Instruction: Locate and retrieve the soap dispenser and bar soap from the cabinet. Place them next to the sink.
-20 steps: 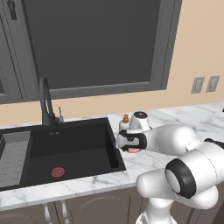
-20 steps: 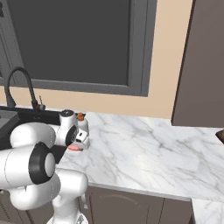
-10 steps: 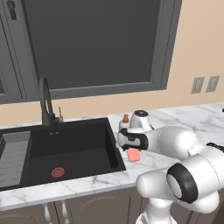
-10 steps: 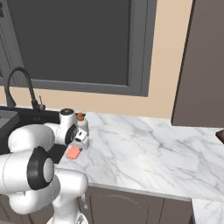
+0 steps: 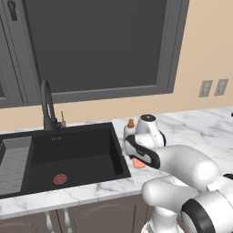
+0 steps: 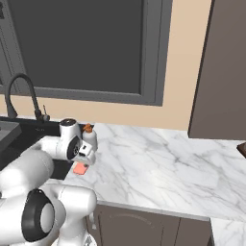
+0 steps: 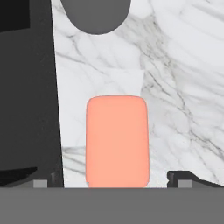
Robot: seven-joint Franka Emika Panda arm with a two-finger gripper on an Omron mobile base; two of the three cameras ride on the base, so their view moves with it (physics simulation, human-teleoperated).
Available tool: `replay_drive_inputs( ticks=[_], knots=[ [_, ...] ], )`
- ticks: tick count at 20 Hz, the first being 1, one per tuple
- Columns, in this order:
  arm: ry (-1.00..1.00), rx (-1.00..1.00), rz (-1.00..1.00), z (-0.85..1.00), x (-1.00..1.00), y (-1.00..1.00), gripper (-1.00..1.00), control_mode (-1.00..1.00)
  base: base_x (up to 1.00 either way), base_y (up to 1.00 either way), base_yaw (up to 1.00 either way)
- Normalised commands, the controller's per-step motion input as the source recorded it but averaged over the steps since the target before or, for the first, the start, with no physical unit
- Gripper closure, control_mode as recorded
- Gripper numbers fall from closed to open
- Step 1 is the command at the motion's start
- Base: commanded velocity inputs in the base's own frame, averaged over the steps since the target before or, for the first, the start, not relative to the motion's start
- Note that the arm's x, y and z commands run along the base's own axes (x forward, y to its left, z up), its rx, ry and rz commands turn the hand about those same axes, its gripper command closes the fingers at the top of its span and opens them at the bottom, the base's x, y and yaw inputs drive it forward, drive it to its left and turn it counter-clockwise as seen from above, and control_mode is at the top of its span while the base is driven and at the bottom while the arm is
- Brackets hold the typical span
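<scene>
The bar soap [image 7: 117,141] is seen flat on the marble table [image 7: 183,87] at the lower centre of the hand view, just beside the black rim of the sink [image 7: 26,96] along the left of that frame; in the right base view the bar soap [image 6: 80,168] lies at centre left, below the hand [image 6: 88,154]. The soap dispenser [image 5: 130,132] stands upright just behind, at the centre of the left base view, close to the wrist. The hand [image 7: 114,183] is judged to be open and empty, since its two tips are set wide apart at the bottom corners of the hand view and the bar is gripped by neither. The main risk is judged to come from the withdrawal: if the hand were swept sideways, the bar could be pushed over the rim into the basin, or the dispenser could be tipped by the wrist. A straight lift would be called for first.
</scene>
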Motion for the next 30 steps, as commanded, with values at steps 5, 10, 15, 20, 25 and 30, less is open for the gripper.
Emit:
replay_drive_inputs(
  ticks=[5, 10, 15, 20, 25, 30],
  knots=[
    [0.00, 0.00, 0.00, 0.51, -0.34, 0.00, -1.00, -1.00, 0.00, 0.00, 0.00],
    [-0.04, -0.01, 0.00, 0.43, -0.54, 0.03, -1.00, -1.00, 0.00, 0.00, 0.00],
    [-0.04, -0.02, 0.00, 0.44, -0.54, 0.01, -1.00, -1.00, 0.00, 0.00, 0.00],
    [-0.04, -0.02, 0.00, 0.56, -0.40, 0.00, -1.00, -1.00, 0.00, 0.00, 0.00],
    [-0.05, -0.01, 0.00, 0.47, -0.29, 0.00, -1.00, -1.00, 0.00, 0.00, 0.00],
    [-0.02, -0.02, 0.00, 0.31, -0.07, -0.12, -1.00, -1.00, 0.00, 0.00, 0.00]
  ],
)
